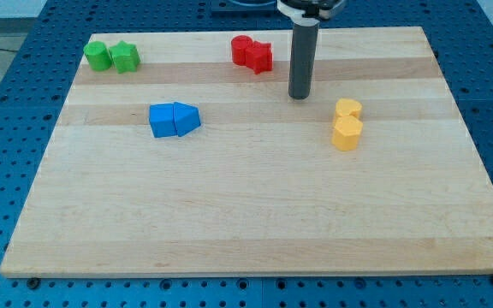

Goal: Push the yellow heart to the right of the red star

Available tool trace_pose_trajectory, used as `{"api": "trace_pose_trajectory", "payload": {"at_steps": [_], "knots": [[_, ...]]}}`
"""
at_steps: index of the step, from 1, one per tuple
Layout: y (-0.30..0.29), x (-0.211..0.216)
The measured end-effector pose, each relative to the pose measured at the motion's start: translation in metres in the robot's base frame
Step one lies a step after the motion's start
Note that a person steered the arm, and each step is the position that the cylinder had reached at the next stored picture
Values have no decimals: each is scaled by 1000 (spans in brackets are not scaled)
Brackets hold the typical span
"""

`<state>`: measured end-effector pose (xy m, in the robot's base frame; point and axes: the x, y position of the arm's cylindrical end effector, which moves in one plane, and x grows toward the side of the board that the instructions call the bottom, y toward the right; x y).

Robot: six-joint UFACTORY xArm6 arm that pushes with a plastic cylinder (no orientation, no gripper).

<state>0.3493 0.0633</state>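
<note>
My tip (pixel 299 96) is seen on the wooden board (pixel 246 214), just right of and below the red star (pixel 262 57), which touches a red round block (pixel 243 50). No claw is seen, only a rod. The yellow heart (pixel 347 109) sits lower right of my tip, touching another yellow block (pixel 347 134).

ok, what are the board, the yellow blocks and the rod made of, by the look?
Board: wood, pale and matte, with lengthwise grain and plank seams showing.
Yellow blocks: probably plastic or painted wood; solid even colour, smooth faces, no grain visible.
Rod, ending at my tip: dark grey, faint sheen; metal or plastic, cannot tell which.
</note>
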Motion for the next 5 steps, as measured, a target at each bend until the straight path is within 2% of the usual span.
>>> {"api": "trace_pose_trajectory", "payload": {"at_steps": [5], "knots": [[-3,3]]}}
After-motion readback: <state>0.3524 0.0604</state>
